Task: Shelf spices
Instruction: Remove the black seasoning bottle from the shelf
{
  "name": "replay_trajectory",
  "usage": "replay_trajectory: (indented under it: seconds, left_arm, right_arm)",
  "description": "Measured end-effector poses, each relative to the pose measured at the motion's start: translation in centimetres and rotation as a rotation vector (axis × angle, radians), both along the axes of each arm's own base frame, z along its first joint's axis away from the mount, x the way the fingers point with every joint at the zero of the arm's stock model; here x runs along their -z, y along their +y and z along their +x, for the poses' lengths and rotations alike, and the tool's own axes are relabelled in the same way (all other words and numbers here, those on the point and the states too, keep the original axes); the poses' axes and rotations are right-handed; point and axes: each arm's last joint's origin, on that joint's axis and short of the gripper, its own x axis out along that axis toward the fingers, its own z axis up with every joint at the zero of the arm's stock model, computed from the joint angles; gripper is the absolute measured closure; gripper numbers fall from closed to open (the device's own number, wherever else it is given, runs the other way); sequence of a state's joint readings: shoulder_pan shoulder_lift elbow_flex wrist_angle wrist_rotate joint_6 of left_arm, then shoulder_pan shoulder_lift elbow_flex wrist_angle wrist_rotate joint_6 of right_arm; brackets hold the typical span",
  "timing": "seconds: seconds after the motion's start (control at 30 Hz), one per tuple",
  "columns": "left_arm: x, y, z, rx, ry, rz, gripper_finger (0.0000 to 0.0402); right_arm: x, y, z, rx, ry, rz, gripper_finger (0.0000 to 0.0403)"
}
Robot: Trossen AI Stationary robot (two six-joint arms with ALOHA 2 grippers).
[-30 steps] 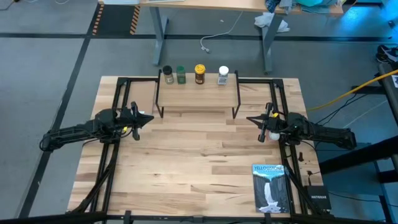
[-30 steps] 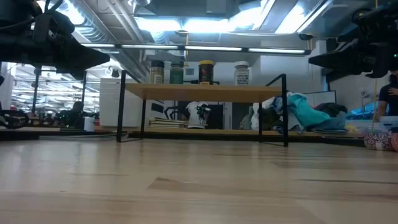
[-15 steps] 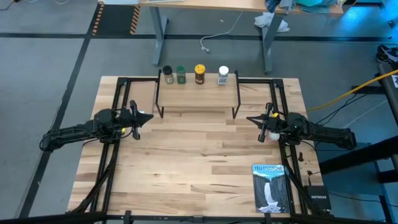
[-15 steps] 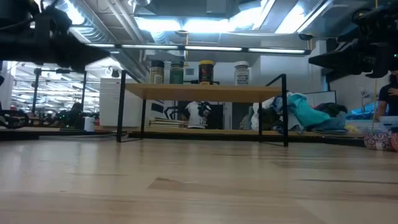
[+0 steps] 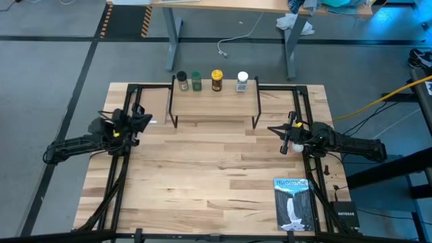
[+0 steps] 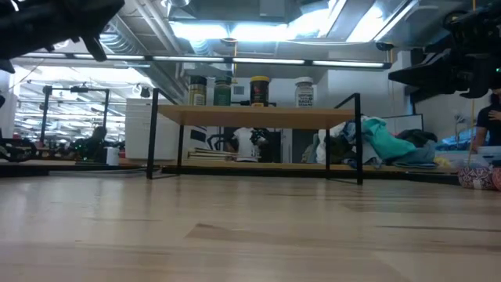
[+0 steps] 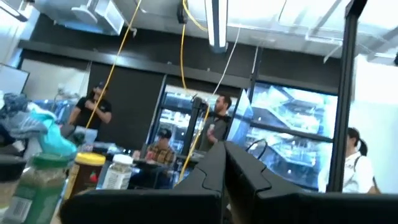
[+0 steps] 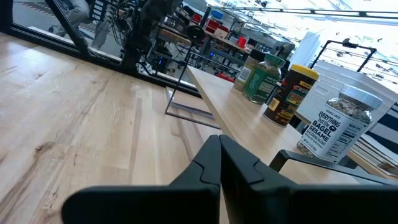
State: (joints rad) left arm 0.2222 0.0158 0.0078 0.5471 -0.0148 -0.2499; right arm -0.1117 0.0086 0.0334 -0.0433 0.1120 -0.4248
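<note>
Four spice jars stand upright in a row on the shelf [image 5: 214,102], along its far edge: dark-lidded [image 5: 181,81], green [image 5: 196,81], amber with a yellow lid [image 5: 217,79], clear with a white lid [image 5: 242,82]. In the low view they stand on the plank [image 6: 258,116]. My left gripper [image 5: 146,119] is shut and empty, raised left of the shelf; its wrist view [image 7: 224,152] points upward past the jars. My right gripper [image 5: 272,129] is shut and empty, right of the shelf, its fingers [image 8: 219,143] pointing left across the table.
A blue-and-white book [image 5: 291,202] lies near the table's near right corner, with a small black box [image 5: 344,216] beside it. Black frame rails [image 5: 125,145] run along both sides of the table. Bare wood [image 5: 216,169] stretches between the arms. People stand in the room beyond.
My left gripper has risen and drawn back toward the table's left and far edge, tipping its fingers upward; in the low view it has climbed to the picture's top corner. It has stayed shut. The right arm and the jars have kept still.
</note>
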Motion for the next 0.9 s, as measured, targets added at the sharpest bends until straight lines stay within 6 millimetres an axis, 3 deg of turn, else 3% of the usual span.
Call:
replay_trajectory:
  seconds: [0.5, 0.67, 0.9]
  left_arm:
    - [-0.7, 0.4, -0.5, -0.194, -0.049, 0.008, 0.0402]
    - [-2.7, 0.4, -0.4, -0.17, -0.038, -0.009, 0.0402]
    - [-6.4, 0.8, 2.2, -0.146, 0.182, -0.011, 0.0402]
  right_arm:
    - [0.0, 0.0, 0.0, 0.0, 0.0, 0.0, 0.04]
    - [0.0, 0.0, 0.0, 0.0, 0.0, 0.0, 0.04]
    - [0.0, 0.0, 0.0, 0.0, 0.0, 0.0, 0.04]
